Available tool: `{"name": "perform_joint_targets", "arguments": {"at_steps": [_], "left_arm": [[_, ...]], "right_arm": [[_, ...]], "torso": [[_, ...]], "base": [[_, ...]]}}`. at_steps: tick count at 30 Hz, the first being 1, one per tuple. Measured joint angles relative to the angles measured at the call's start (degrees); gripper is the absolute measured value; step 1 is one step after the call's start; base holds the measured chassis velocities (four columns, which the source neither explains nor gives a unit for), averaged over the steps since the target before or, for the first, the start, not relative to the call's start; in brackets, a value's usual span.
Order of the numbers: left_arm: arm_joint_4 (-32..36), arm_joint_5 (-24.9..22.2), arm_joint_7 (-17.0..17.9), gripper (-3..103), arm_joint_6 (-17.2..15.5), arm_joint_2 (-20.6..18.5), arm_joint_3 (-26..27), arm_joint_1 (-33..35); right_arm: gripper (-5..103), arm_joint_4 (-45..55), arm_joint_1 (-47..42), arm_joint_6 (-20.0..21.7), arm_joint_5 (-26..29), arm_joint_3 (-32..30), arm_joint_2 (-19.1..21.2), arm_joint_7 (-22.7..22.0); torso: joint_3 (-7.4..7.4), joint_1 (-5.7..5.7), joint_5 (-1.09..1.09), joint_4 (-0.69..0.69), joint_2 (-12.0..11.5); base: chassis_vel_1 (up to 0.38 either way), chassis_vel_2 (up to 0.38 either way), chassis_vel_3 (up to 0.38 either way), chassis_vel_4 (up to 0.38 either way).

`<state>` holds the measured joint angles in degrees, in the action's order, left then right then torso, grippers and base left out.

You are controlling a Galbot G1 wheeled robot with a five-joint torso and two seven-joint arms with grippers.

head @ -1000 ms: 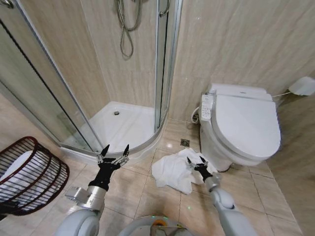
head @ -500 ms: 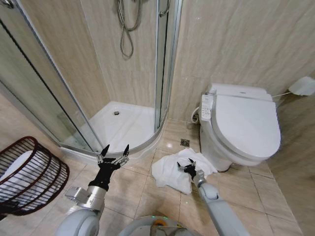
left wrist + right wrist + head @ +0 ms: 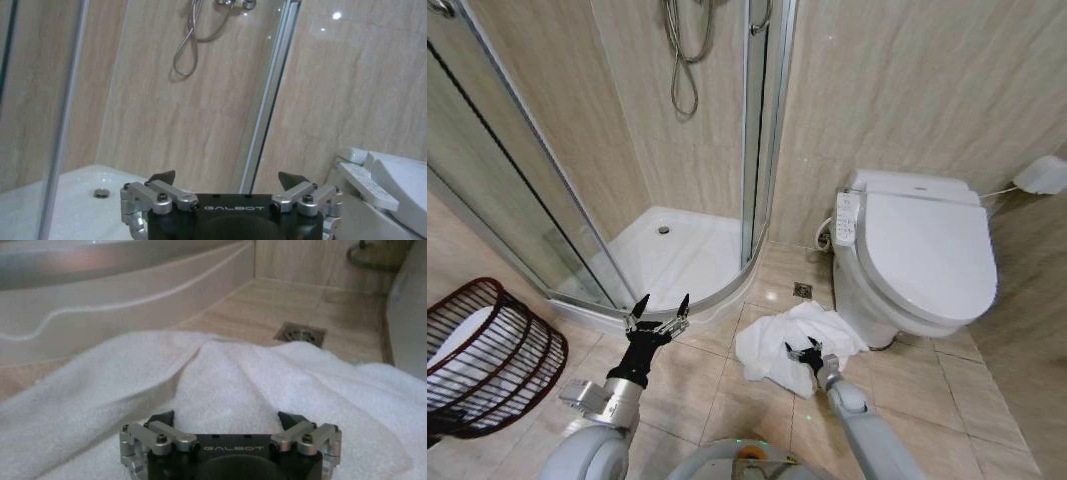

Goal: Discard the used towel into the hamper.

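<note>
i'm pulling the right end effector (image 3: 803, 352) back and down over the towel (image 3: 779, 346) on the floor, jaws spread and gripping nothing yet. the left end effector (image 3: 658, 311) is hanging open by the shower, and the hamper (image 3: 497, 352) is waiting well apart on my left, so the grab is looking close.

floor btw towel (image 3: 787, 345) & hamper (image 3: 487, 355) open | toilet (image 3: 917, 255) crowds towel's right | shower base (image 3: 672, 262) behind
</note>
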<state>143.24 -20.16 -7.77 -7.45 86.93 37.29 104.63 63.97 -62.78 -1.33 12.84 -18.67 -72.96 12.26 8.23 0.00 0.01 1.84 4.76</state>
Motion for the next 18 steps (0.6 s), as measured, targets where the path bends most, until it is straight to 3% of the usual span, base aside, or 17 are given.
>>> {"name": "perform_joint_targets", "arguments": {"at_steps": [4,8,14,17,18], "left_arm": [[0.0,0.0,0.0,100,0.0,0.0,0.0,0.0],[0.0,0.0,0.0,100,0.0,0.0,0.0,0.0],[0.0,0.0,0.0,100,0.0,0.0,0.0,0.0],[0.0,0.0,0.0,100,0.0,0.0,0.0,0.0],[0.0,0.0,0.0,100,0.0,0.0,0.0,0.0]], "right_arm": [[103,-1.21,0.47,0.41,0.49,-0.26,0.27,1.41],[85,-1.99,0.89,0.41,0.61,-0.3,0.51,2.52],[68,-2.15,0.92,0.11,0.62,-0.46,0.55,3.07],[52,-1.93,0.68,-0.02,0.83,-0.51,0.72,3.45],[52,-1.93,0.68,-0.02,0.83,-0.51,0.72,3.45]], "torso": [[0.0,0.0,-0.01,0.0,0.0],[0.0,0.0,-0.01,0.0,0.0],[0.0,0.0,-0.01,0.0,0.0],[0.0,0.0,-0.01,0.0,0.0],[0.0,0.0,-0.01,0.0,0.0]], "base": [[0.0,0.0,0.0,0.0],[0.0,0.0,0.0,0.0],[0.0,0.0,0.0,0.0],[0.0,0.0,0.0,0.0],[0.0,0.0,0.0,0.0]]}}
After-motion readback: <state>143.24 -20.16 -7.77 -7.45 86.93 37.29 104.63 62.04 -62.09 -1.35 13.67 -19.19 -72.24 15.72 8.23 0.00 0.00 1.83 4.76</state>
